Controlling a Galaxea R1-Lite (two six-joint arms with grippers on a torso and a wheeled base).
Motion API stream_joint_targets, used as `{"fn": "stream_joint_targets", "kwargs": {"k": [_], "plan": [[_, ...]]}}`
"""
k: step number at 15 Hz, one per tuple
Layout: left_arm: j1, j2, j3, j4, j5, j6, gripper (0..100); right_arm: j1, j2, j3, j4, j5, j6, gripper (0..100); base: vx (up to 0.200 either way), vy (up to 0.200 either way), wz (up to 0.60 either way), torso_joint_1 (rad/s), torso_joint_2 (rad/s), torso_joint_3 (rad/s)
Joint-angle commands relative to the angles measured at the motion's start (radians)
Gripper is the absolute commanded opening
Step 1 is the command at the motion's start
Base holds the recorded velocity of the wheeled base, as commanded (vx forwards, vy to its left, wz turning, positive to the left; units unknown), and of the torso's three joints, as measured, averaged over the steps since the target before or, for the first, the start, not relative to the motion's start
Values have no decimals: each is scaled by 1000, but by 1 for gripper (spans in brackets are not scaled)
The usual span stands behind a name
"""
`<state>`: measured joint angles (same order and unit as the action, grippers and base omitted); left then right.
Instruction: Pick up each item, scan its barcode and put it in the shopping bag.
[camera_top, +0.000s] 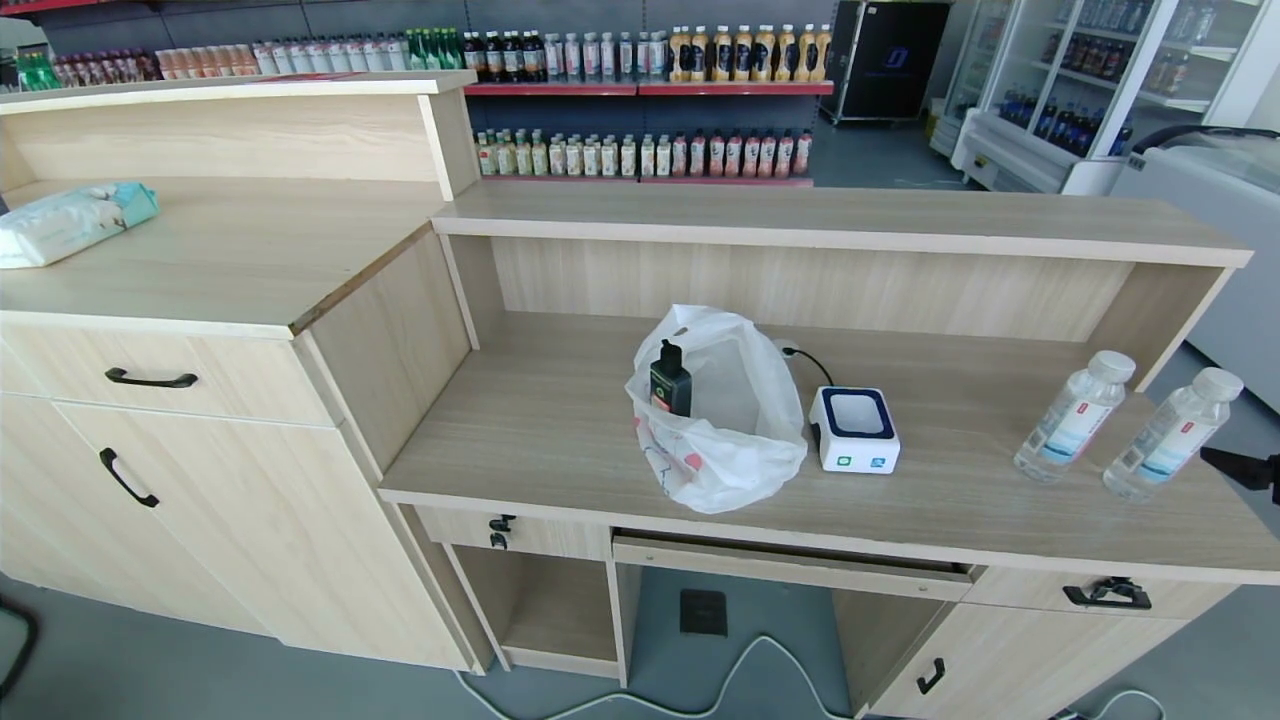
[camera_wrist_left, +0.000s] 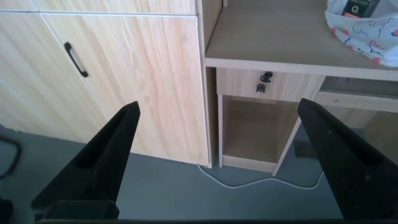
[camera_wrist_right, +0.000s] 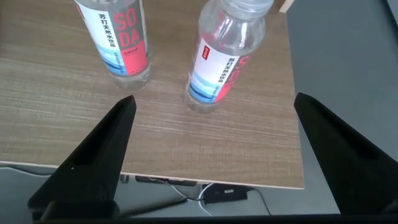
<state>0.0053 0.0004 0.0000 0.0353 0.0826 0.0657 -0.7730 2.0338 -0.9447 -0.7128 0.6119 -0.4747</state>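
Note:
Two clear water bottles stand at the desk's right end, one (camera_top: 1075, 415) (camera_wrist_right: 118, 37) further in and one (camera_top: 1170, 435) (camera_wrist_right: 224, 56) nearer the end. My right gripper (camera_wrist_right: 211, 155) (camera_top: 1245, 470) hovers open just off the desk's front right corner, facing them and touching neither. A white shopping bag (camera_top: 715, 420) (camera_wrist_left: 367, 28) sits open mid-desk with a dark bottle (camera_top: 670, 378) inside. The white scanner (camera_top: 853, 428) lies right beside the bag. My left gripper (camera_wrist_left: 217, 155) hangs open and empty above desk height, in front of the cabinet.
A pack of wet wipes (camera_top: 70, 222) lies on the higher counter at the far left. The desk has a raised back shelf (camera_top: 840, 215) and a drawer (camera_wrist_left: 267, 84) under its left front. The cabinet door (camera_wrist_left: 124, 74) has a black handle. Cables run on the floor.

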Motion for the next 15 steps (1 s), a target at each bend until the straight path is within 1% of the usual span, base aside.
{"fn": "stream_joint_targets", "kwargs": {"k": [1, 4, 6, 7, 8, 15], "plan": [[1, 0, 0, 0, 0, 0, 100, 12, 32, -11, -2, 0, 7, 100, 0, 0, 0, 0, 0, 0], [1, 0, 0, 0, 0, 0, 100, 57, 52, -34, -10, 0, 44, 100, 0, 0, 0, 0, 0, 0], [1, 0, 0, 0, 0, 0, 100, 90, 69, -46, -45, 0, 65, 100, 0, 0, 0, 0, 0, 0], [1, 0, 0, 0, 0, 0, 100, 90, 69, -46, -45, 0, 65, 100, 0, 0, 0, 0, 0, 0], [1, 0, 0, 0, 0, 0, 100, 115, 83, -52, -71, -1, 74, 100, 0, 0, 0, 0, 0, 0], [1, 0, 0, 0, 0, 0, 100, 170, 154, -91, -106, -6, 71, 100, 0, 0, 0, 0, 0, 0]]}}
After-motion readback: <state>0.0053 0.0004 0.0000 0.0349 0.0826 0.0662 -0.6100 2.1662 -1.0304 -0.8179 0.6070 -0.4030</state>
